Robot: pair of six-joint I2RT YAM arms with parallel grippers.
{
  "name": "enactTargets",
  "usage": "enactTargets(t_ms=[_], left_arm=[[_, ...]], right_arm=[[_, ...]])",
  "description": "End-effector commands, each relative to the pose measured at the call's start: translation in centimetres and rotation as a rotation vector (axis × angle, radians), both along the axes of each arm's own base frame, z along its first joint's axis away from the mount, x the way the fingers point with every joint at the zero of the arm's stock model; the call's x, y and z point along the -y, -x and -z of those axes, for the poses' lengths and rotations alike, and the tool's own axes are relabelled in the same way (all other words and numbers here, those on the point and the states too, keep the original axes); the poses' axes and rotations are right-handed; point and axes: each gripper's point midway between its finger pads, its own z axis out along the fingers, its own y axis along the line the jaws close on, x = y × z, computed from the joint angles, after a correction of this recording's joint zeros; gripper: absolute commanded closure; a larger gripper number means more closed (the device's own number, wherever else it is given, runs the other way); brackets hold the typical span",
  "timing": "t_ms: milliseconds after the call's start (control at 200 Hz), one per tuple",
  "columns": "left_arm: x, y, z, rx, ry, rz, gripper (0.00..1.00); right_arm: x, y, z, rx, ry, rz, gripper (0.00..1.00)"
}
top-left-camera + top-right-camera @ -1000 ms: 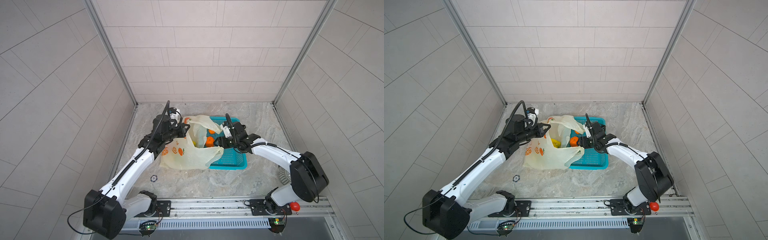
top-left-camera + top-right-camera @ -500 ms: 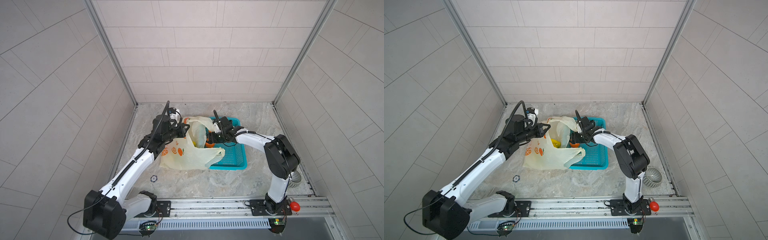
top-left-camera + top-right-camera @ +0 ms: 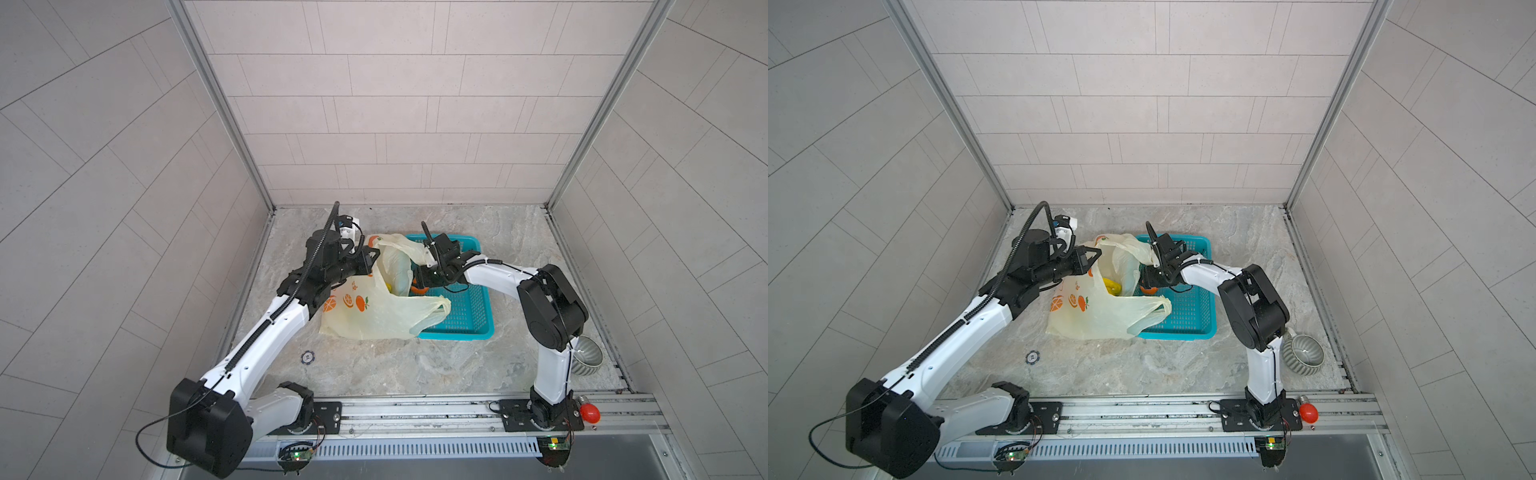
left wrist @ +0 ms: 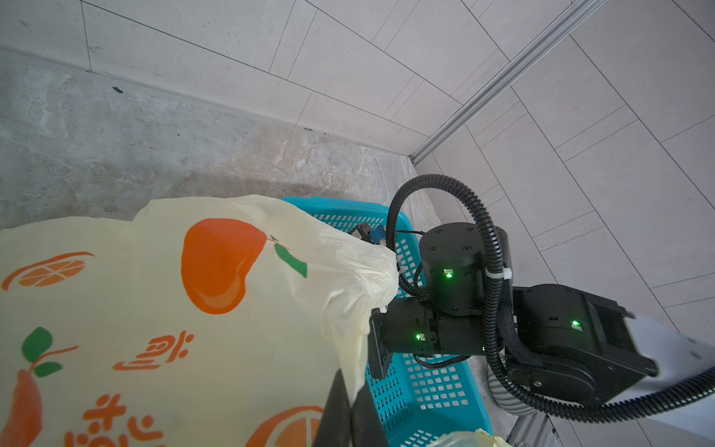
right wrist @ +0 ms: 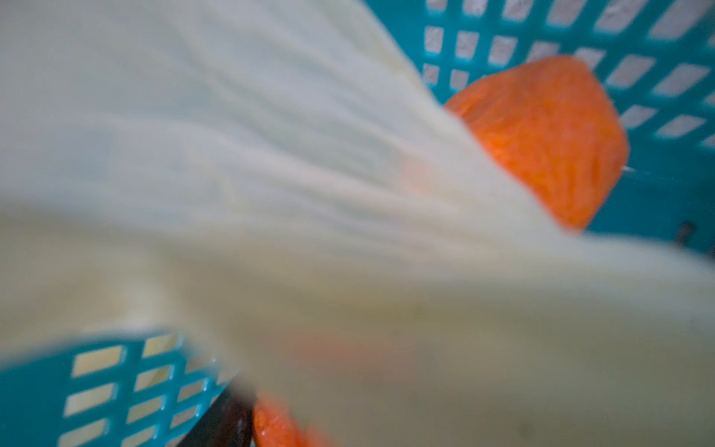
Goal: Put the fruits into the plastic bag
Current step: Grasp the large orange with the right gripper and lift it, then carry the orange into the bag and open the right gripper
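Observation:
The plastic bag (image 3: pixel 374 309) lies pale yellow on the floor, its mouth lifted over the basket's left rim. My left gripper (image 3: pixel 371 256) is shut on the bag's upper edge; the left wrist view shows the film pinched between its dark fingers (image 4: pixel 336 410). A yellow fruit (image 3: pixel 1112 286) rests inside the bag. My right gripper (image 3: pixel 417 281) reaches down at the bag's mouth over an orange fruit (image 3: pixel 417 289). In the right wrist view this orange fruit (image 5: pixel 278 425) touches one dark finger (image 5: pixel 228 422); bag film hides the other finger. A second orange fruit (image 5: pixel 549 139) lies in the basket.
The teal mesh basket (image 3: pixel 469 307) stands right of the bag, partly under it. A grey ribbed bowl (image 3: pixel 587 353) sits behind the right arm's base. A red knob (image 3: pixel 589 411) is on the front rail, and a small round disc (image 3: pixel 307 356) lies on the floor.
The right arm has folded, its elbow swinging back toward its base, and its gripper has shifted left to the orange fruit at the bag's mouth. The left arm and bag have stayed put.

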Motion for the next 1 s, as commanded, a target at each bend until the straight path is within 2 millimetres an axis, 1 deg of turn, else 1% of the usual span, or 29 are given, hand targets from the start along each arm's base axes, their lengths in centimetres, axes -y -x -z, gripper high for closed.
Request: enactTargets(t_ms=[0, 155, 260, 425, 540, 641, 716, 776, 856, 931, 996], left_arm=[[0.0, -0.1, -0.3, 0.012, 0.010, 0.005, 1.00], [0.0, 0.0, -0.4, 0.015, 0.009, 0.006, 1.00], [0.0, -0.1, -0.5, 0.019, 0.007, 0.005, 1.00], [0.0, 0.0, -0.6, 0.017, 0.010, 0.007, 1.00], [0.0, 0.1, -0.6, 0.016, 0.010, 0.009, 1.00], [0.0, 0.2, -0.6, 0.015, 0.007, 0.009, 1.00], [0.0, 0.1, -0.4, 0.012, 0.004, 0.006, 1.00], [0.0, 0.0, -0.3, 0.010, 0.003, 0.005, 1.00], [0.0, -0.1, -0.3, 0.013, 0.004, 0.003, 1.00], [0.0, -0.2, -0.3, 0.010, 0.007, 0.000, 1.00], [0.0, -0.3, -0.3, 0.008, 0.007, -0.003, 1.00]], right_arm=[[1.3, 0.5, 0.8, -0.005, 0.078, 0.013, 0.44], [2.9, 1.0, -0.8, 0.042, 0.097, 0.039, 0.58], [4.4, 1.1, -2.2, 0.069, 0.100, 0.086, 0.64], [7.4, 2.1, -3.8, 0.090, 0.085, 0.179, 0.63], [10.1, 3.1, -4.9, 0.102, 0.068, 0.264, 0.63], [13.0, 3.8, -6.7, 0.154, 0.069, 0.359, 0.63], [14.3, 4.0, -8.9, 0.234, 0.079, 0.387, 0.63], [13.9, 3.9, -11.1, 0.297, 0.038, 0.371, 0.63], [11.9, 3.7, -14.5, 0.369, -0.066, 0.303, 0.63], [8.9, 3.9, -17.5, 0.431, -0.155, 0.197, 0.62], [5.4, 4.7, -19.7, 0.481, -0.234, 0.074, 0.61]])
